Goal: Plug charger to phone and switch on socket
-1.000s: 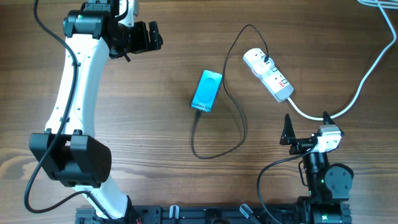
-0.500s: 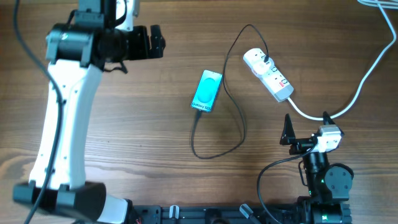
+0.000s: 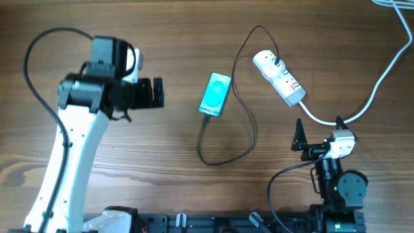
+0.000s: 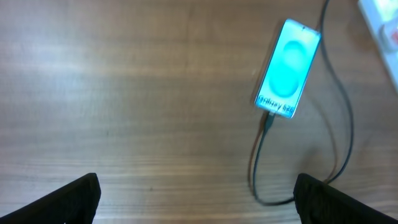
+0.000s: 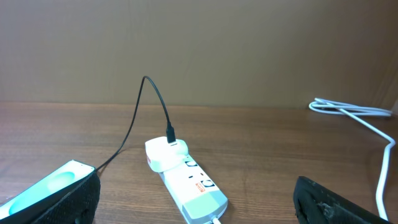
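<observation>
1. The phone point(image 3: 215, 95) lies flat on the wooden table point(image 3: 162, 162) just above the middle of the overhead view, its cyan screen facing up and the white band with text at its lower end.
2. The charger point(image 3: 251, 129), a thin black cable, meets the phone's lower end with its tip; whether the tip is seated in the port cannot be told; from there the cable drops, loops toward the right, climbs past the phone's right side and arches over to the socket.
3. The socket point(image 3: 279, 77) lies at a slant in the upper right, well apart from the phone; the cable enters a white plug on its upper-left end; small red marks show on its face.
4. A thick white cord point(image 3: 381, 77) leaves the socket's lower-right end and curves to the top right corner.
5. The left gripper point(image 3: 159, 93) hovers to the left of the phone, apart from it, pointing mostly down at the table; its fingers point(image 4: 68, 199) are spread wide and hold nothing.
6. The right gripper point(image 3: 317, 133) sits at the lower right, below the socket; its fingers point(image 5: 62, 199) are likewise spread and empty.
</observation>
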You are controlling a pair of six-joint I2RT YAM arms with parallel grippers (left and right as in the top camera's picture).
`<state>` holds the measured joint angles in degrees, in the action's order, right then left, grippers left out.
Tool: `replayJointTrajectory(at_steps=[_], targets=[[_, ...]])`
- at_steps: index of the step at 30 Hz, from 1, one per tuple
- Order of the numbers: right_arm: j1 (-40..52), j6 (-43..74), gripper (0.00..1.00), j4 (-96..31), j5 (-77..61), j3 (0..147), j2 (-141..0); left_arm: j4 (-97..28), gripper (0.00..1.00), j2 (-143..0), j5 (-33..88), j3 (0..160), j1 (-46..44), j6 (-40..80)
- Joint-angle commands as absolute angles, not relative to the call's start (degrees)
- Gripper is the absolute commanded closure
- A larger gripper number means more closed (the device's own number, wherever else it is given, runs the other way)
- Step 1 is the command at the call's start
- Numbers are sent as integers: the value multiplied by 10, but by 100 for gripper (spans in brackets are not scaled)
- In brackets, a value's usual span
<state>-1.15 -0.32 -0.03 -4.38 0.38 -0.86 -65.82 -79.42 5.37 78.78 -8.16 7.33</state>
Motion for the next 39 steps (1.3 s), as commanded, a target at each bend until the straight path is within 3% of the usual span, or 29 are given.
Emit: replayJointTrajectory(at_steps=[1, 7, 15, 23, 33, 39], targets=[[-8, -4, 0, 1, -36, 3, -2, -655, 0, -735, 52, 758, -72, 63], [-8, -4, 0, 1, -36, 3, -2, -581, 0, -661, 69, 653, -72, 64], [-8, -4, 0, 1, -36, 3, -2, -382, 0, -540, 79, 457, -72, 64], [-8, -4, 0, 1, -36, 3, -2, -335, 0, -414, 79, 353, -43, 64], [-8, -4, 0, 1, -36, 3, -2, -148, 0, -274, 111, 180, -39, 65], [-8, -4, 0, 1, -36, 3, -2, -119, 0, -216, 108, 146, -39, 65]])
